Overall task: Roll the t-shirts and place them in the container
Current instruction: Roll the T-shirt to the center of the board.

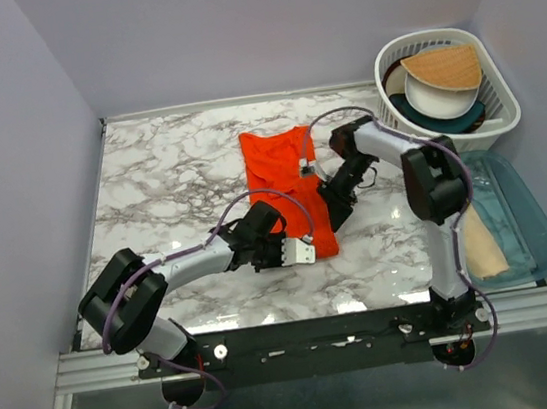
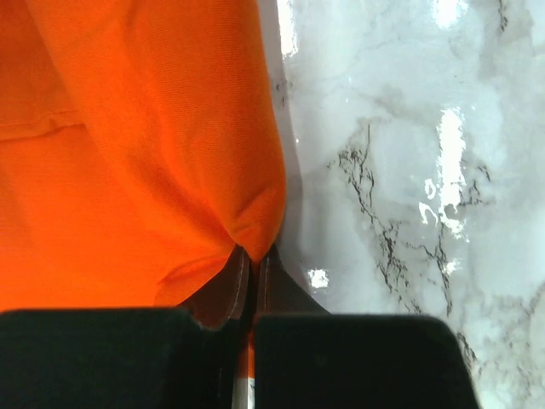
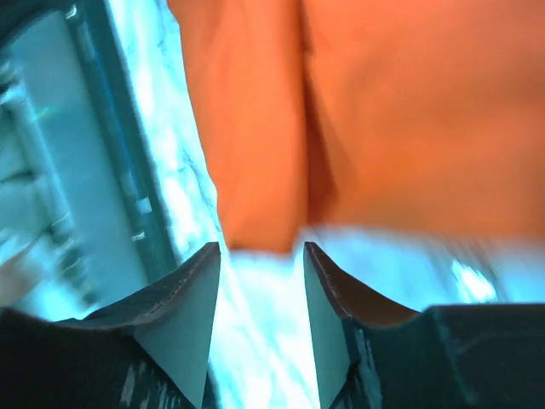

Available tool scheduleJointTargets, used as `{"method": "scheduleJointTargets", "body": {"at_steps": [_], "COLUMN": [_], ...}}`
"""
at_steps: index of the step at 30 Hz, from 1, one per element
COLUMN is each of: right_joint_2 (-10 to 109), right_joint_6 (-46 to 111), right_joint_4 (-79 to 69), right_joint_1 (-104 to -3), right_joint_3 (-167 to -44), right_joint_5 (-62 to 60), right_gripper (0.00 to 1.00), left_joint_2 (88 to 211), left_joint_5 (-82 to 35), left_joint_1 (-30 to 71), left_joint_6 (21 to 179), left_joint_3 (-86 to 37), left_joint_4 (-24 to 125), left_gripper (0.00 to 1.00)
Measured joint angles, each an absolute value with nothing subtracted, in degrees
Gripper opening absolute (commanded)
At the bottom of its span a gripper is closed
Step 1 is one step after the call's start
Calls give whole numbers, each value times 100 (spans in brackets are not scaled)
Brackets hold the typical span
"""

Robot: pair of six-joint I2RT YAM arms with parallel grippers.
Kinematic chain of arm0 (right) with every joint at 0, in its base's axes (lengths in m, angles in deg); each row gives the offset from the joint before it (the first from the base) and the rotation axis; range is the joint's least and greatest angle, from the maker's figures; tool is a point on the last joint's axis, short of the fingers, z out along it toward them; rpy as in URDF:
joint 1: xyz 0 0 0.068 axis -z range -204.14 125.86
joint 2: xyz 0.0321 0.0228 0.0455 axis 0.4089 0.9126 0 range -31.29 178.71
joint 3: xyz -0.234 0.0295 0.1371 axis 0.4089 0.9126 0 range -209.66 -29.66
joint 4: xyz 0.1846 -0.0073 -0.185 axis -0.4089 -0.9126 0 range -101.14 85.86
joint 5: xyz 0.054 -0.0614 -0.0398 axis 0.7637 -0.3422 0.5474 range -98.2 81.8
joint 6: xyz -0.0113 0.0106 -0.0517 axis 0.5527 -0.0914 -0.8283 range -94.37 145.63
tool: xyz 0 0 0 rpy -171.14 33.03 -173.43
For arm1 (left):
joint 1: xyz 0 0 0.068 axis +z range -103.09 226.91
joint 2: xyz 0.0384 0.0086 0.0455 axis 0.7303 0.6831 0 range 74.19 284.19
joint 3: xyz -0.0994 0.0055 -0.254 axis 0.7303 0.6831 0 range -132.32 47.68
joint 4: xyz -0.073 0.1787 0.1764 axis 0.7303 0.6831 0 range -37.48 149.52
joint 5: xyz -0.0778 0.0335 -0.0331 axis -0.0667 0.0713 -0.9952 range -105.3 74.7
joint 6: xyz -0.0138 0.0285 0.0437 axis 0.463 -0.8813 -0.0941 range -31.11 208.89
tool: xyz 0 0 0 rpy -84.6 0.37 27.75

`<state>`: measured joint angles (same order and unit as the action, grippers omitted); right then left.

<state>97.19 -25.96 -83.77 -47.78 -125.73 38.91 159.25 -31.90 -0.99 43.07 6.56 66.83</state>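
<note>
The orange-red t-shirt (image 1: 277, 169) lies folded into a long strip on the marble table (image 1: 168, 168), running from near the back edge toward the near side. My left gripper (image 1: 300, 251) is at the strip's near end. In the left wrist view, my left gripper (image 2: 254, 256) is shut on a pinched corner of the t-shirt (image 2: 128, 128). My right gripper (image 1: 337, 206) is at the strip's right edge. The right wrist view is blurred. There my right gripper (image 3: 260, 251) is open, with only tabletop between its fingers, and the t-shirt's (image 3: 409, 111) hem lies just past the tips.
A white basket (image 1: 496, 84) at the back right holds bowls and a stiff tan fan-shaped piece (image 1: 445, 66). A clear blue bin (image 1: 517, 213) sits along the right edge, with a tan item (image 1: 483, 245) inside it. Grey walls enclose the table on three sides.
</note>
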Motion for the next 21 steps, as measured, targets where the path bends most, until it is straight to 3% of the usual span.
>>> {"method": "scheduleJointTargets", "body": {"at_steps": [6,11,16,21], "right_joint_2": [6517,4266,4032,4048], "right_joint_6": [-2778,-2883,-2865,-2887], "right_joint_4": [-6506,-4358,-2856,-2104], "right_joint_1": [-3831,-4957,-6187,-6662], "right_joint_3": [-10481,-8427,-7122,-6737], "right_joint_5": [3577,3231,2597,2149], "right_gripper": [61,61,61,62], "left_joint_2": [16401,16834,16919,17066], "left_joint_5": [-4347,-5199,-5735,-6124], "left_joint_1": [638,1059,1167,1304], "left_joint_6": [4379,4488,4563,4613], "left_joint_3": [-96,-660,-966,-1305], "left_joint_4": [7756,8593,9105,9452], "left_gripper": [2,3,4,4]}}
